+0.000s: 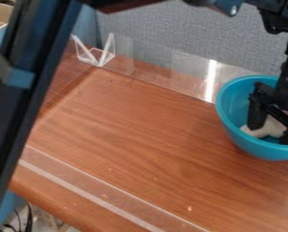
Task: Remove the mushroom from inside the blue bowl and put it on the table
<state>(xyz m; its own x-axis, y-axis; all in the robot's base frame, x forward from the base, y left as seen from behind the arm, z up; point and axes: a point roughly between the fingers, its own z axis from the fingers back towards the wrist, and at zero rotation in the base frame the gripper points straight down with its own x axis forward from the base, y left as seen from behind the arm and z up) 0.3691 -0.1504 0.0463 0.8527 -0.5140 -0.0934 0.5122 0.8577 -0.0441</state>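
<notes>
The blue bowl (pixel 241 127) sits at the right edge of the table (pixel 122 127). My gripper (pixel 271 121) reaches straight down into the bowl, its black fingers (pixel 256 109) spread open. A cream-white piece of the mushroom (pixel 267 131) shows low in the bowl between and just below the fingers; its cap is hidden by the gripper. I cannot tell whether the fingers touch the mushroom.
Low clear acrylic walls (pixel 189 65) edge the tabletop at the back and along the front. A small clear folded stand (pixel 96 51) sits at the back left. A dark out-of-focus post (pixel 32 100) blocks the left side of the view.
</notes>
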